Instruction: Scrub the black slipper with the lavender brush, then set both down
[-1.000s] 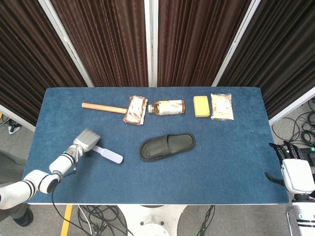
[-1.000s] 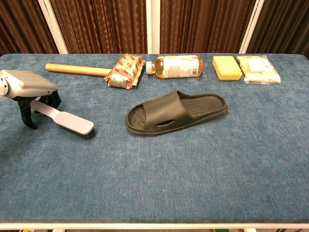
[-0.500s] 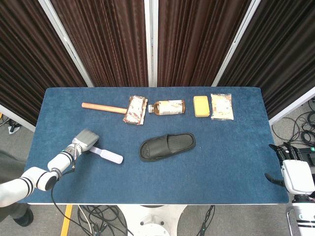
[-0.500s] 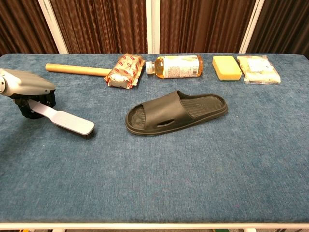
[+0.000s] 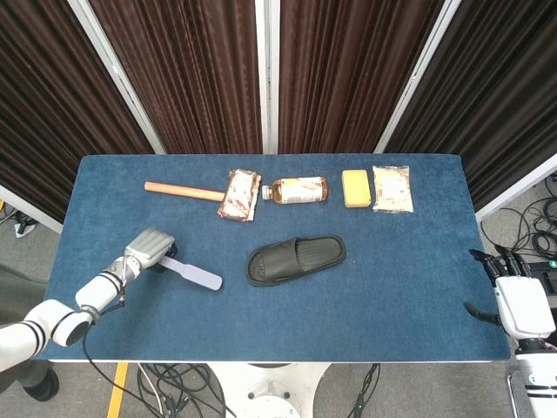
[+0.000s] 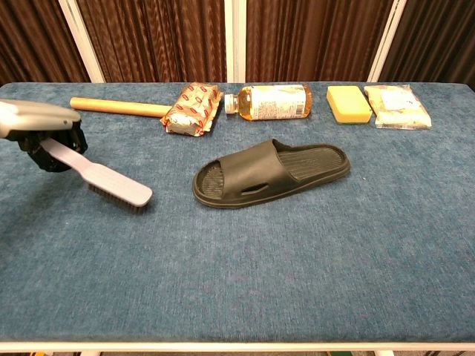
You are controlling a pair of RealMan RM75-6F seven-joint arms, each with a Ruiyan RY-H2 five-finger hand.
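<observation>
Lavender brush [image 6: 100, 176] gripped by its handle in the left hand [image 6: 46, 135]; right hand [image 5: 512, 300] open, holding nothing.

Blue-carpeted table [image 5: 418, 287] with white edge, dark brown pleated curtains [image 5: 200, 70] behind, white vertical and slanted frame posts [image 5: 267, 74], grey floor [image 5: 22, 252], black cables [image 5: 531, 226] at right, even overhead light

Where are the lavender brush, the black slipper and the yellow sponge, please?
lavender brush [image 6: 119, 185], chest view, back of its head.
black slipper [image 6: 256, 169], chest view, strap.
yellow sponge [image 5: 354, 187], head view, top face.
</observation>
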